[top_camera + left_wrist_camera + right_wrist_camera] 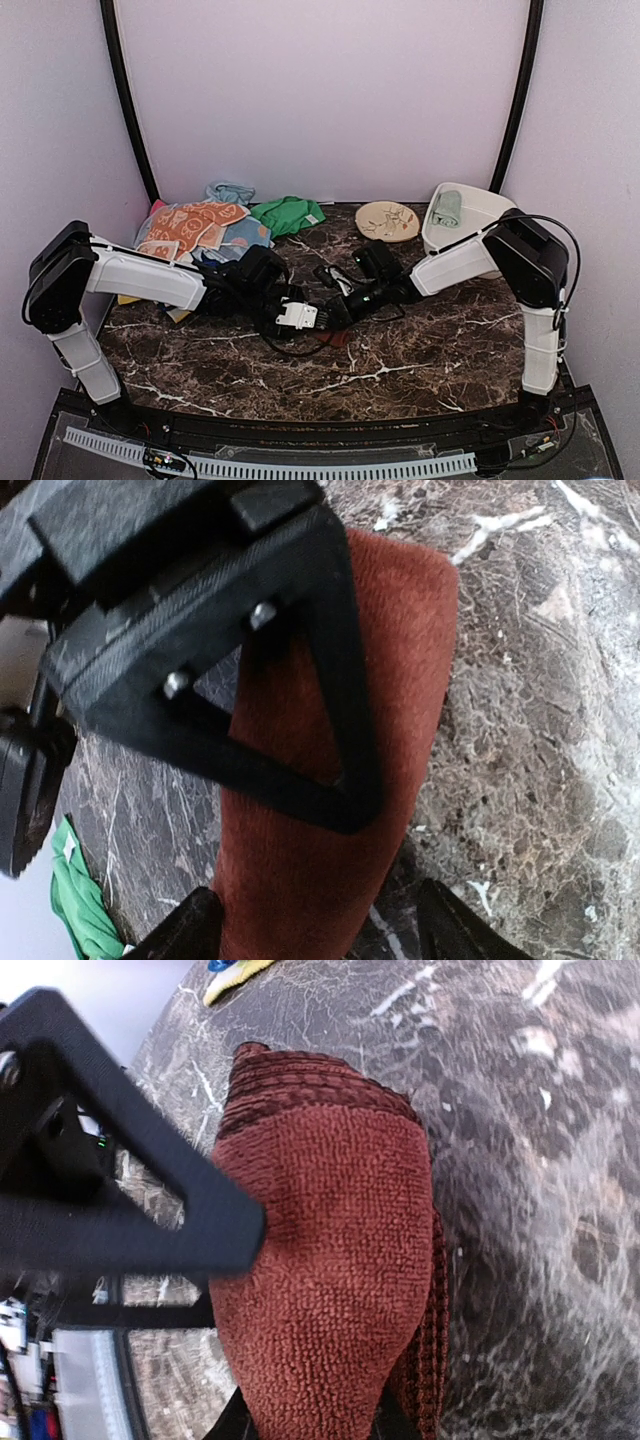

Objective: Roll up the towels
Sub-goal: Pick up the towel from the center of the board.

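Observation:
A maroon towel (pixel 336 337) lies partly rolled on the dark marble table (pixel 440 340), between the two grippers at the middle. In the left wrist view the maroon towel (pixel 400 630) runs between the fingers of my left gripper (pixel 322 925), which stands open; one finger touches the cloth and the other is off it. My right gripper (pixel 312 1422) is shut on the end of the maroon towel (pixel 330 1240), bunching it. Its black finger (pixel 340 680) crosses over the cloth in the right wrist view. In the top view, the left gripper (pixel 318 318) and right gripper (pixel 335 308) nearly touch.
Several patterned towels (pixel 190 228) are heaped at the back left, with a blue one (pixel 228 192) and a green one (pixel 287 213) beside them. A round plate (pixel 387 220) and a white basin (pixel 480 215) holding a mint-green towel (pixel 446 208) stand at the back right.

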`<action>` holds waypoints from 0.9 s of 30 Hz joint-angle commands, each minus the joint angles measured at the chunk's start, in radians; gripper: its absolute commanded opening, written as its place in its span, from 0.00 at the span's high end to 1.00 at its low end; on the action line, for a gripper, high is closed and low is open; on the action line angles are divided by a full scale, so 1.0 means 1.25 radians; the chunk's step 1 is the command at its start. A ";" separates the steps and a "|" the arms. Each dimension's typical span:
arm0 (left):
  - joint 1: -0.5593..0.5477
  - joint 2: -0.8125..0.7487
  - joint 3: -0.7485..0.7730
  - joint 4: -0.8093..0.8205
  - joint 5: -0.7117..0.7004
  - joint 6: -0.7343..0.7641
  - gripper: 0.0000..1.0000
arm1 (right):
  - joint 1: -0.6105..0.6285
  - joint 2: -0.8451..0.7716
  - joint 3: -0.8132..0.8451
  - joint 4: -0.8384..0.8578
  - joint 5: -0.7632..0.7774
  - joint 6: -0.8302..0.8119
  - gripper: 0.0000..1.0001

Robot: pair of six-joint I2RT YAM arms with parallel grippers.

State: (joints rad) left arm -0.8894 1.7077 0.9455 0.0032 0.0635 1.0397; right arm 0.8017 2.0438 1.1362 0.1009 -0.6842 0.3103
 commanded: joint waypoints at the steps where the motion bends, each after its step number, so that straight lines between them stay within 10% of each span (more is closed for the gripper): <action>1: 0.015 -0.044 0.051 -0.077 -0.025 -0.053 0.31 | -0.044 -0.015 -0.069 0.002 -0.064 0.117 1.00; 7: 0.123 -0.099 0.173 -0.327 0.151 -0.199 0.29 | -0.141 -0.130 -0.087 0.007 -0.049 0.161 1.00; 18: 0.282 -0.136 0.170 -0.374 0.212 -0.300 0.28 | -0.358 -0.390 0.032 -0.183 0.142 0.133 1.00; 27: 0.322 -0.118 0.172 -0.380 0.207 -0.327 0.29 | -0.477 -0.432 0.221 -0.373 0.701 0.047 1.00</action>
State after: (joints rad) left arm -0.5037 1.5536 1.1625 -0.4358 0.3107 0.6617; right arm 0.2295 1.4933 1.3220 -0.2485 -0.2058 0.4522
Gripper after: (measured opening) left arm 0.717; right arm 0.232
